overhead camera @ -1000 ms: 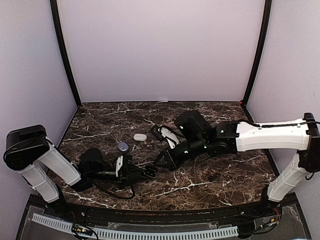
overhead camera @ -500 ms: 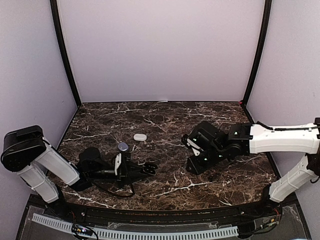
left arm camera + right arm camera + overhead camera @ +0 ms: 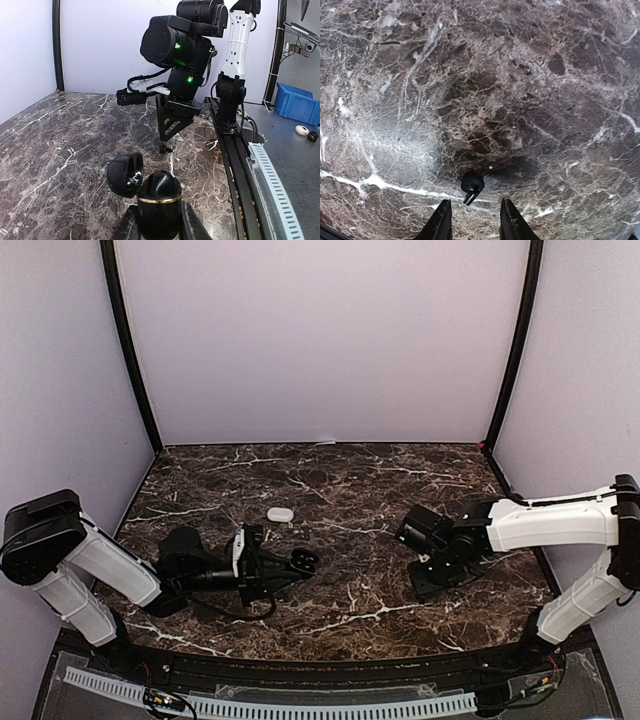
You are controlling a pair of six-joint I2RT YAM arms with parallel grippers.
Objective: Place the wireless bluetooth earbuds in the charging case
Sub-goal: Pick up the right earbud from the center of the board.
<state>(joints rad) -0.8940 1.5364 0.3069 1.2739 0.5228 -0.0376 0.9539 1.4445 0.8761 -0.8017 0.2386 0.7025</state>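
1. The dark earbud (image 3: 471, 185) I am after lies loose on the marble table (image 3: 555, 75), on the right side and well apart from the charging case (image 3: 159, 192). Its short stem points toward my right wrist camera.
2. The right gripper (image 3: 475, 201) hangs directly over it, nose down. Its jaws are spread with nothing between them, and the bud sits just beyond the two fingertips, roughly on their centre line.
3. The charging case is black with a gold band. It stands upright in the left gripper (image 3: 160, 220), whose jaws pinch its base from both sides, low over the table's left half. Its lid (image 3: 125, 175) is tipped open to one side.
4. I judge the step in hand to be the pick-up of this bud; nothing is seated in the case as far as I can see.
5. Next I need a short descent, a gentle close across the bud's body, then a carry to the open case. The piece is tiny and smooth, so it could skid away.
6. A small white case (image 3: 280, 514) lies farther back on the table.
7. I can read no brand, label or writing anywhere.
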